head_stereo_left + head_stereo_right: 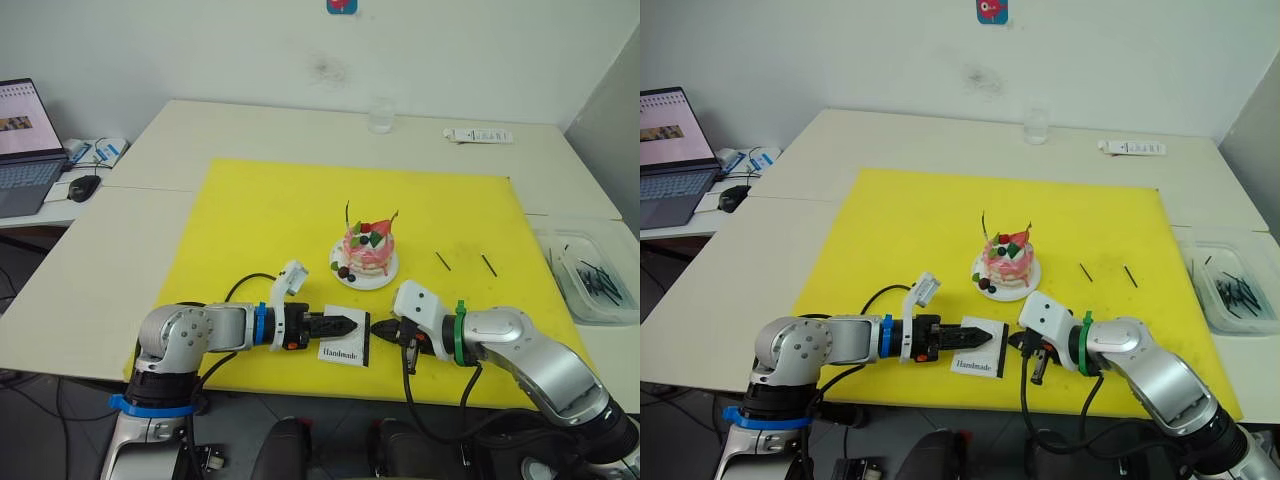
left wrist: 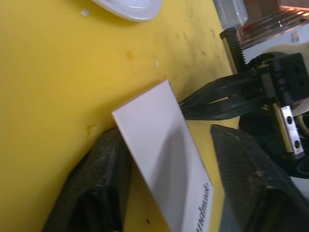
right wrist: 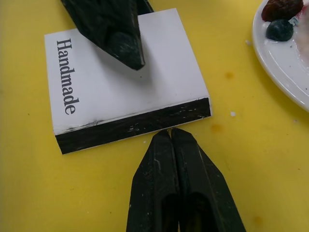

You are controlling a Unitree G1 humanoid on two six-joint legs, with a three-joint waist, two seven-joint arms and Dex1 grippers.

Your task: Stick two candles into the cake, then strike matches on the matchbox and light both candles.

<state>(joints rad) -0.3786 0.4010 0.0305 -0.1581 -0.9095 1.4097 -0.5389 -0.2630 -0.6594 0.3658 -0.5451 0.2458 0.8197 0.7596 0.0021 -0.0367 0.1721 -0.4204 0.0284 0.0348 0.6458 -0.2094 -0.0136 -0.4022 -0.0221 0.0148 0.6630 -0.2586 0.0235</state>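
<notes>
Matchbox (image 3: 126,93) flat, strip facing right hand (image 3: 170,133) | right pinched closed | left hand (image 1: 352,324) open astride box

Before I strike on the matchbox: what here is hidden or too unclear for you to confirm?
- Right gripper: fingers pressed shut at the matchbox striking strip; whether a match is pinched between them is too small to tell.
- Left gripper: its tip rests over the matchbox top; contact unclear, and the box shows between the open fingers in the left wrist view.
- Candles in the cake: wire-thin from the head; lit or unlit is unreadable.
- Matches on the mat: heads indistinguishable.
</notes>
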